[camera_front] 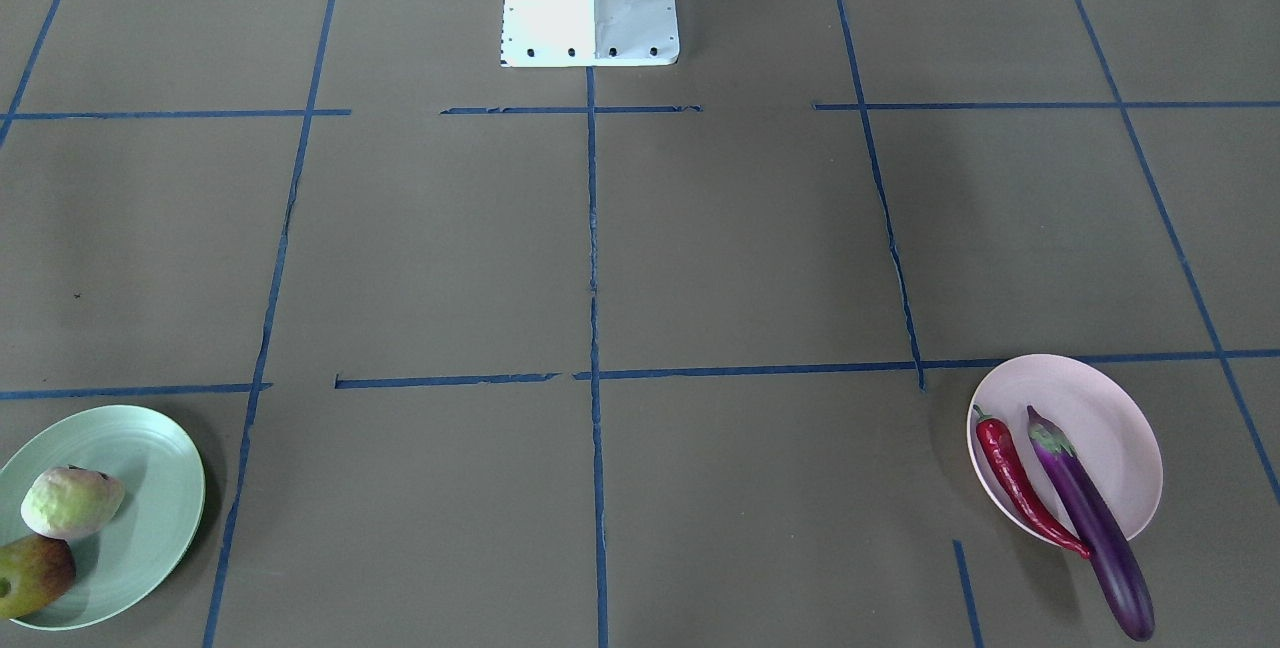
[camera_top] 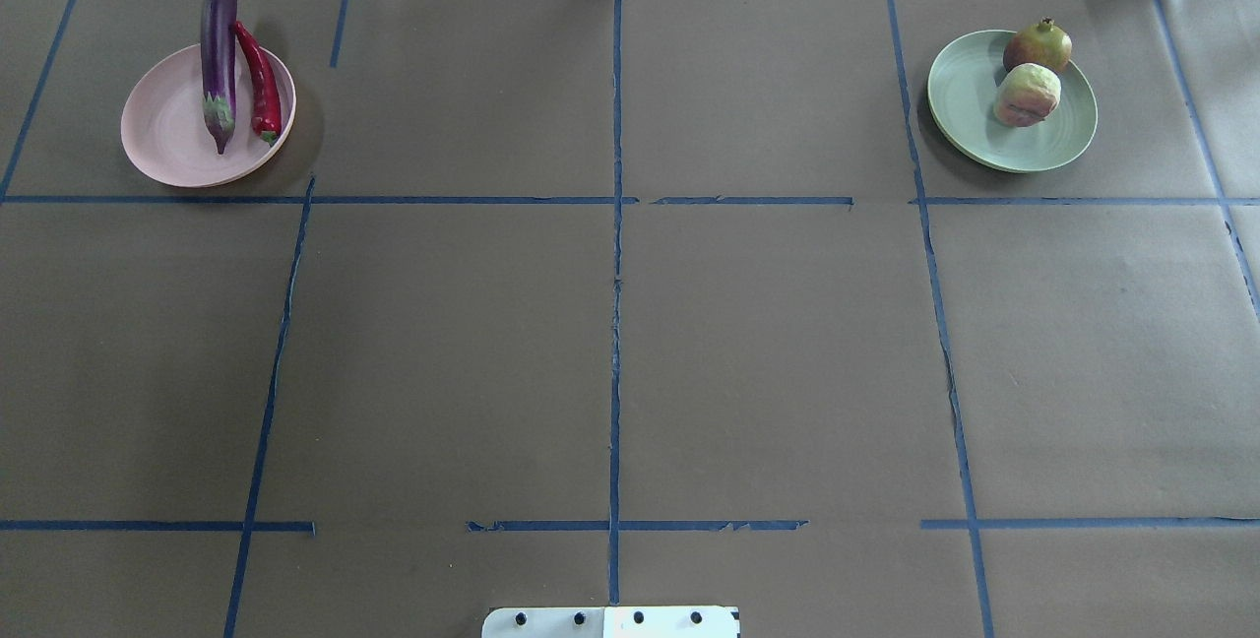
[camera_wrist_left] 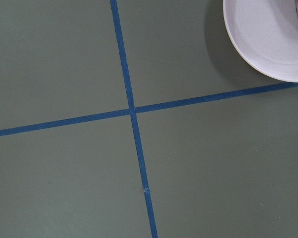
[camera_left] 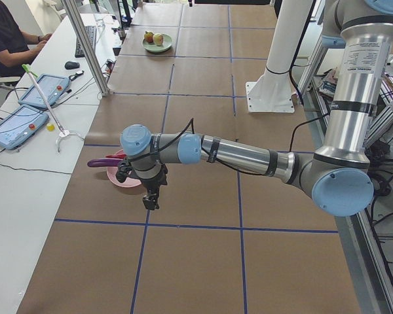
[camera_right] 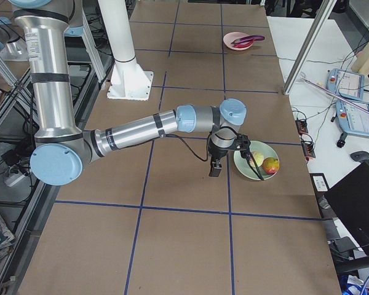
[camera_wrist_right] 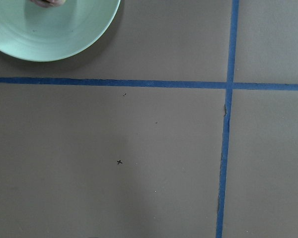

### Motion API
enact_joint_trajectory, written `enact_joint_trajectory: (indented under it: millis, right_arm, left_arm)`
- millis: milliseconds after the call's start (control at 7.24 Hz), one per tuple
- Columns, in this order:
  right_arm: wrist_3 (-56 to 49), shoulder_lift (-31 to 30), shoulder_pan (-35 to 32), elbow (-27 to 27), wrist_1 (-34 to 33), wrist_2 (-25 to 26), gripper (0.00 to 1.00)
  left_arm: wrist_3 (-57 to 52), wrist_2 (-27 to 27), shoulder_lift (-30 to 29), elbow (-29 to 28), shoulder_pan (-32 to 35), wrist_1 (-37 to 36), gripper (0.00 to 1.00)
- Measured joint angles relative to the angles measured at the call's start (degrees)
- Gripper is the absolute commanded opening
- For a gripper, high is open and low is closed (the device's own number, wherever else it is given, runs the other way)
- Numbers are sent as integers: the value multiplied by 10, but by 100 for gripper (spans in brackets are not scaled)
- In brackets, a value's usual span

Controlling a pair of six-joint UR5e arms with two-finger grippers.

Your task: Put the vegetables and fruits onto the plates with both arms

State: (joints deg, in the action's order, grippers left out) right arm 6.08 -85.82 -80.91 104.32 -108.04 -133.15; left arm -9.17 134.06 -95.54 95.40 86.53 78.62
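**Operator:** Report the front-facing view.

**Technician:** On the desk (camera_front: 700,258), the pink plate (camera_front: 1110,408) carries the eggplant (camera_front: 1095,528) and the chili pepper (camera_front: 1015,483). They lie side by side and touch near the rim, and the eggplant's blunt end overhangs that rim. The green plate (camera_front: 140,448) carries the pale fruit (camera_front: 72,501) and the mottled fruit (camera_front: 35,576), which touch. No arm is visible.

**Operator:** Overhead view?

**Technician:** The layout matches. The pink plate is on the robot's left and the green plate on its right, well apart. All four items lie on plates.

**Operator:** Side views?

**Technician:** The left end effector (camera_left: 150,199) hangs pointing down, just beside the pink plate. The right end effector (camera_right: 216,167) hangs just beside the green plate. I cannot tell from these views whether either is released or clenched.

**Operator:** Wrist views?

**Technician:** Each shows its plate's rim in a frame corner and the tape lines (camera_wrist_left: 134,110). No fingers are in frame.

**Operator:** Current step and next move?

**Technician:** Judged from the layout, placement is complete. The next move calls for parking each arm, already clear of the rims. Avoid any sweep toward the overhanging eggplant, because a nudge could roll it off.
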Motion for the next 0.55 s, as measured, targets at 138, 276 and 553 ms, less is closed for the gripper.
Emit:
enact_joint_trajectory:
  millis: [138, 276, 553]
  right_arm:
    - [1, -3, 0, 2, 1, -8, 100]
    - [1, -3, 0, 3, 2, -16, 100]
    - [1, -4, 1, 5, 2, -22, 100]
  left_arm:
    - [0, -3, 10, 6, -1, 19, 100]
    - [2, -4, 16, 15, -2, 26, 100]
    - [1, -5, 28, 51, -3, 24, 100]
